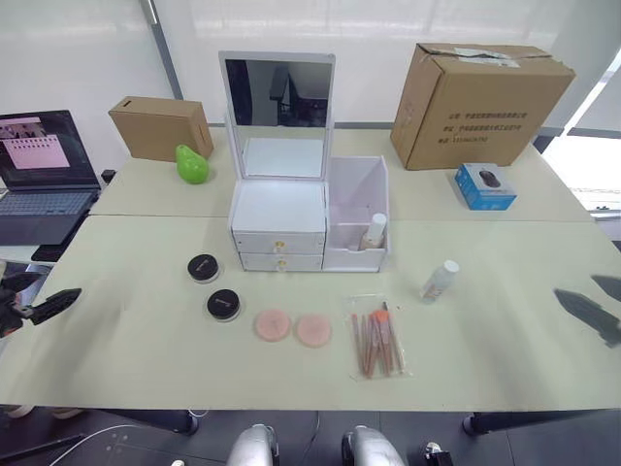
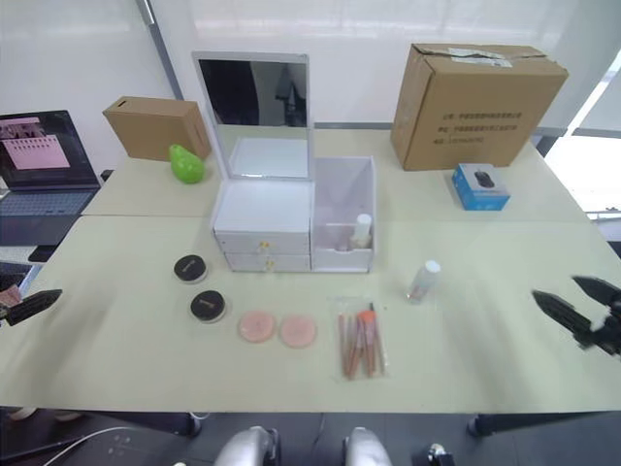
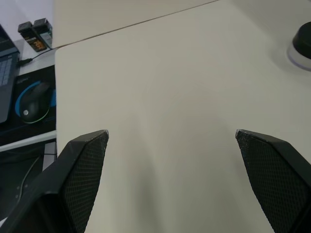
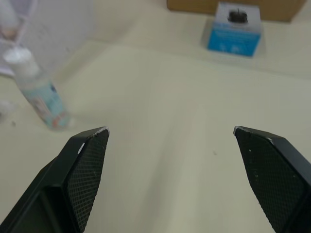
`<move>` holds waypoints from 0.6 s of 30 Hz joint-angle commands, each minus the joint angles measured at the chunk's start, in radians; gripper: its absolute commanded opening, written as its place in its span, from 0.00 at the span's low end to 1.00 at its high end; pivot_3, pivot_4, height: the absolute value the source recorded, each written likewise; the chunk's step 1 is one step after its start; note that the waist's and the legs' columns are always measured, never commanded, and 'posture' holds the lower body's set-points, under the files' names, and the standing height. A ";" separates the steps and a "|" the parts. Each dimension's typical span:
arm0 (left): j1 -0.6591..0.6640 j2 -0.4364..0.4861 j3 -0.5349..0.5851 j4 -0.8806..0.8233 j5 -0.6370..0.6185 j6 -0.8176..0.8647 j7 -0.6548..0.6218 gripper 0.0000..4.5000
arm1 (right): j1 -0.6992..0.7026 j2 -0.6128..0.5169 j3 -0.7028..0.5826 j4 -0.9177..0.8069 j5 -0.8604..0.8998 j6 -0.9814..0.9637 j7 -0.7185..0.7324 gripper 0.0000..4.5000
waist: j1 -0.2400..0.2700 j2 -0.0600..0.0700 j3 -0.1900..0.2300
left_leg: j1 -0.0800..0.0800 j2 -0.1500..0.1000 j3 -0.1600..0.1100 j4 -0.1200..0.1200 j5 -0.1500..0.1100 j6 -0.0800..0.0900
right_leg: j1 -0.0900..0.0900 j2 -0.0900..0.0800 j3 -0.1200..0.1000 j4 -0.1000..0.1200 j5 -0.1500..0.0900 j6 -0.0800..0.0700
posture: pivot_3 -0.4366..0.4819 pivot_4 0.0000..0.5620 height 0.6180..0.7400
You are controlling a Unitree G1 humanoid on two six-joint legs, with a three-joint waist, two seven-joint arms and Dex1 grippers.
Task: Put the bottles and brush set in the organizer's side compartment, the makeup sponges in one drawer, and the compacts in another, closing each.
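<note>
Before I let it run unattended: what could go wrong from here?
The loose bottle stands upright on the table and looks easy to tip when the right gripper reaches in. Both drawers are shut, with small knobs that wide-open jaws may slip off. The brush set lies flat, so pinching its pouch could fail.
</note>
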 commanded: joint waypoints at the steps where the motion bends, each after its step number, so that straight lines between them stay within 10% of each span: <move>1: -0.048 0.024 0.001 0.051 0.018 -0.060 -0.028 1.00 | -0.011 -0.014 -0.004 0.014 -0.016 -0.077 0.014 0.99 | -0.003 0.001 0.000 | -0.001 0.000 0.001 0.000 0.000 0.000 | -0.001 0.000 0.001 0.002 0.003 -0.003 | 0.48 0.27 1.00; 10: -0.070 -0.047 -0.021 -0.039 0.005 -0.057 -0.086 1.00 | -0.044 0.004 0.046 -0.142 0.014 -0.028 -0.026 0.99 | -0.008 0.002 -0.001 | -0.002 0.000 0.002 0.000 0.003 0.005 | 0.000 0.005 0.002 0.004 0.007 0.003 | 0.48 0.27 1.00; 18: 0.074 -0.216 -0.078 -0.665 -0.120 0.188 -0.051 1.00 | 0.071 0.041 0.064 -0.604 0.237 0.257 -0.109 0.99 | 0.003 0.002 -0.001 | -0.002 0.001 0.001 0.002 0.004 0.007 | 0.004 0.005 0.002 0.004 0.007 0.004 | 0.48 0.27 1.00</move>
